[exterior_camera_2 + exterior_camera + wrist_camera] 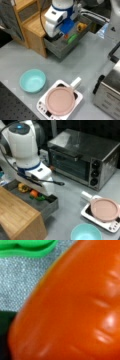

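A slip was judged the main risk: the carrot (75,305) was smooth and rounded, so a grip taken off its middle could have squeezed it sideways against the green piece (72,38) just beside it, or against the bin (47,206) wall. A knock was also thought possible, since the arm's bulky wrist was lowered close to the bin's rim and to the wooden shelf (17,216) next to it. The gripper (65,34) was seen down inside the bin in both front views, its fingers hidden behind the arm's white housing but closed on the carrot. The carrot was held; it was nearest, filling almost the whole wrist view (very close under the camera). The carrot was in the gripper's hold, in the bin near the green piece.
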Robot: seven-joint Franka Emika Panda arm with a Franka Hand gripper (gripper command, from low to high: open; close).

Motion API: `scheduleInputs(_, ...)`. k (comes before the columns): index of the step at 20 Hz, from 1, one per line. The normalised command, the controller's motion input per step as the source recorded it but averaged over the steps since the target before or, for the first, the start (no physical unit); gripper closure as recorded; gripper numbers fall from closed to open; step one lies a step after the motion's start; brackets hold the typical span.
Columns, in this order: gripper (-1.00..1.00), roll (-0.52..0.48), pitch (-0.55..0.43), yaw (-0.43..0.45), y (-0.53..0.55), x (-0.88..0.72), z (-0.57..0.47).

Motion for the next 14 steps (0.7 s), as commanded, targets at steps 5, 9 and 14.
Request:
scheduleInputs(5,-1.00,0.054,-0.125,0.025,0.09,0.15,0.00)
scheduleInputs(9,-1.00,0.082,-0.078,-0.003,0.11,0.13,-0.03)
scheduleInputs(14,-1.00,0.091,-0.061,-0.031,0.10,0.13,-0.01)
